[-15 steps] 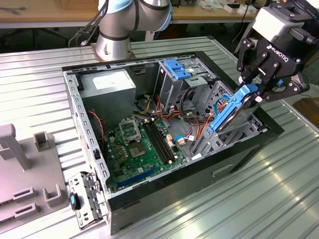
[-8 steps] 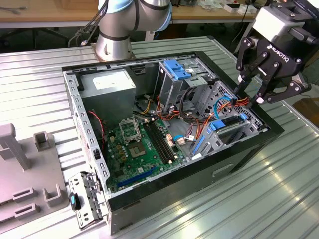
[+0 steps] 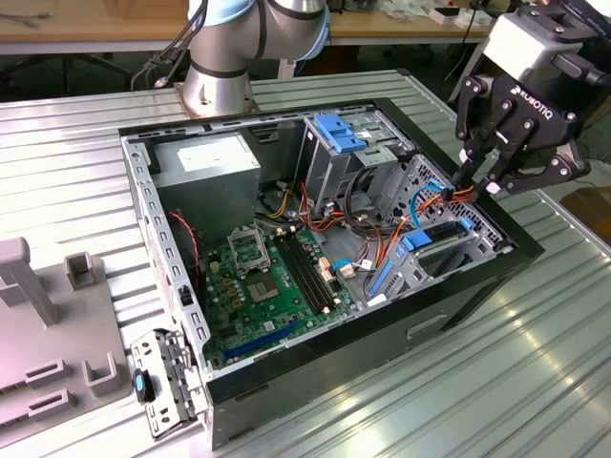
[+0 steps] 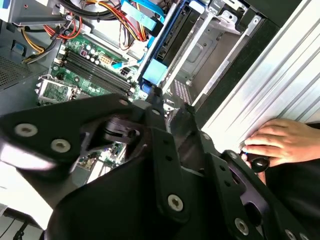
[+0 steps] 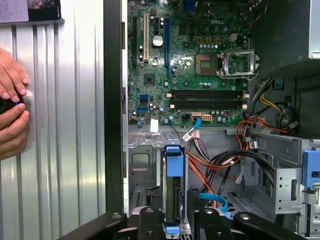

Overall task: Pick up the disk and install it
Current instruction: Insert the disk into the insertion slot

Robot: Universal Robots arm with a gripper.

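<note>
The disk [image 3: 431, 250] stands on edge in the bay at the front corner of the open computer case [image 3: 224, 405], on the exterior view's right. Its blue rail and tab [image 5: 174, 161] run along its upper edge in the first wrist view. My gripper [image 3: 480, 183] hangs open just above this bay, clear of the disk. The black fingers [image 5: 149, 220] sit on either side of the disk's line with nothing held between them. In the second wrist view the blue tab [image 4: 154, 71] lies just beyond my fingertips.
Orange and black cables [image 3: 434, 196] bunch close under the gripper. A drive cage with blue top [image 3: 336, 132], a power-supply box [image 3: 205, 162] and the motherboard [image 3: 263, 277] fill the case. A person's hands [image 5: 11, 112] rest on the ribbed metal table [image 3: 496, 382]. Grey fixtures [image 3: 48, 334] stand on the left.
</note>
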